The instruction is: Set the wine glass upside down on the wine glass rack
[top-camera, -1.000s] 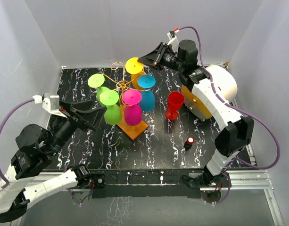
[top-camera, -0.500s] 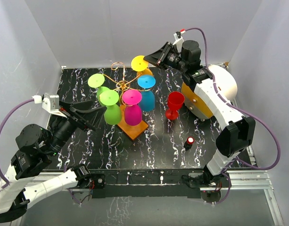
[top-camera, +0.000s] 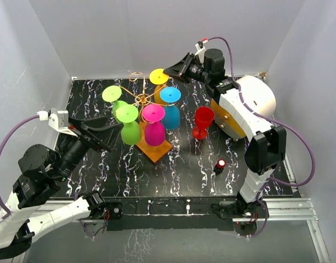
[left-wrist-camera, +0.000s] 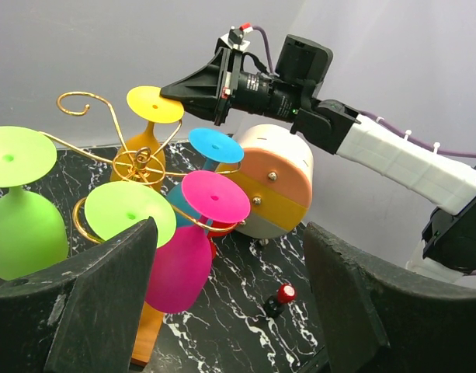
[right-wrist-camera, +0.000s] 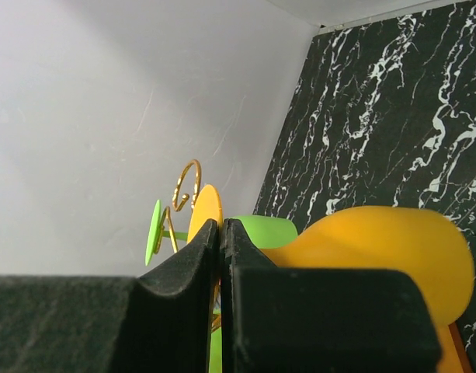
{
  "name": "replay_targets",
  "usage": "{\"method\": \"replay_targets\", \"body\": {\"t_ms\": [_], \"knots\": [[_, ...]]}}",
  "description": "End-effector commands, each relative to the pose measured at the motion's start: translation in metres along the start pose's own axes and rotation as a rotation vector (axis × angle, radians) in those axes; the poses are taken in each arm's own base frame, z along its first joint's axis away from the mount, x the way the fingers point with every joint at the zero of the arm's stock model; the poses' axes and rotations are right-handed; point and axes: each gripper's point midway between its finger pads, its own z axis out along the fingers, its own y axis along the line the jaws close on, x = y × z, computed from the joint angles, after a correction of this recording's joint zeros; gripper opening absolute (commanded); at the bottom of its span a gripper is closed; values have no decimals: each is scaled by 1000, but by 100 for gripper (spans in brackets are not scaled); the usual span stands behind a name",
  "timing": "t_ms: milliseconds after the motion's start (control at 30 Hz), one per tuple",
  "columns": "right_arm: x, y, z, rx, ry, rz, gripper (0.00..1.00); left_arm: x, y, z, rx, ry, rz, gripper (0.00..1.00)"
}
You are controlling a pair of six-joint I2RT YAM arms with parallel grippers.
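Nearest the bases, the left hand [top-camera: 109, 137] hangs high over the counter [top-camera: 129, 175] with its fingers spread and nothing between them, just short of the green glasses. A small red-capped thing [top-camera: 220, 164] sits further right, and beyond it a red wine glass [top-camera: 203, 118] stands upright on the counter beside the rack, not yet hung.

The wine glass rack [top-camera: 158, 152] carries green, pink and blue glasses, all bowl-down. At its far side is the yellow wine glass [top-camera: 158, 76], also inverted, foot uppermost and a little tilted, its stem down among the gold scrolls. Whether it is fully seated I cannot tell.

Furthest back, the right hand [top-camera: 169, 70] reaches in from the right, fingers pressed together on what looks like the rim of that yellow foot.

The glass is probably light, stiff and smooth, so slippery. A thin disc edge gives little purchase and lets the bowl swing. The stem just under the foot seems the surer place to hold.
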Motion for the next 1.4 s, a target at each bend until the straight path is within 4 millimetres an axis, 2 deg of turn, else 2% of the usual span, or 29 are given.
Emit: {"method": "replay_targets", "body": {"t_ms": [0,233,500,567,700,900,1067,1100,1267,1367], "knots": [[-16,33,-3,-97,-29,-69,0,-8,-2,0,8,-23,-1,74],[-12,26,2,-92,-8,-65,0,-7,-2,0,6,-20,0,74],[-9,23,7,-95,7,-62,7,-6,-1,-1,2,-18,-3,74],[-9,24,7,-97,8,-67,12,-6,0,-2,0,-19,-3,74],[-10,22,7,-81,4,-79,29,-6,0,-2,-1,-18,-3,74],[-20,32,-2,-76,-42,-127,46,-7,1,-3,-7,-17,-2,74],[-31,40,-20,-75,-106,-153,61,-2,3,-3,-15,-3,-1,74],[-34,45,-28,-79,-124,-154,61,-1,4,-4,-17,1,-2,74],[-40,39,-63,-50,-197,-140,64,11,4,-5,-12,41,1,75],[-32,24,-86,29,-223,-178,64,19,4,-6,-4,74,12,75]]}}
